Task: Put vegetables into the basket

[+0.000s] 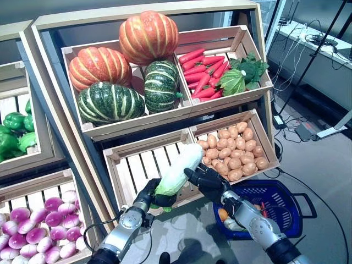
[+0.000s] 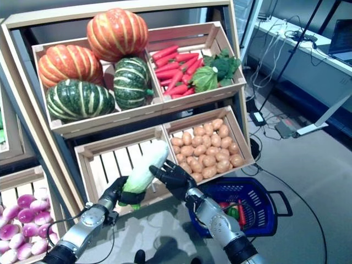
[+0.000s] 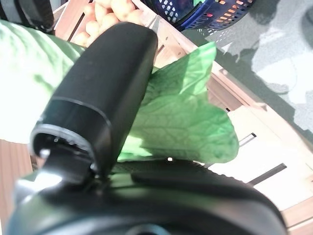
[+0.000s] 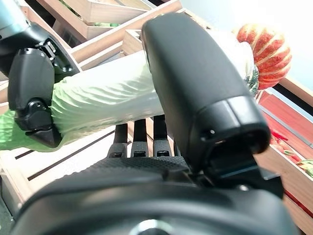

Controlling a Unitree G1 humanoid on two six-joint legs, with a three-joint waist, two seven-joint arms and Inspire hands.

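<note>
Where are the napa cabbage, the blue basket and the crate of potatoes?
napa cabbage (image 1: 179, 168), left eye view, on its pale middle.
blue basket (image 1: 288, 193), left eye view, on its far rim.
crate of potatoes (image 1: 265, 140), left eye view, on its right wall.

Pale green-white cabbage (image 1: 179, 168), blue basket (image 1: 286, 206), orange-striped and dark green-striped pumpkins (image 1: 148, 36).

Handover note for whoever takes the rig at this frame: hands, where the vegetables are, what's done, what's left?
Left robot hand: shut on the napa cabbage, gripping its leafy lower end.
Right robot hand: open, fingers under the cabbage's middle.
Cabbage is held in front of the empty slatted crate, beside the potatoes.
Blue basket on the floor below right already holds some vegetables.
Left: carry the cabbage over the basket and release.
</note>
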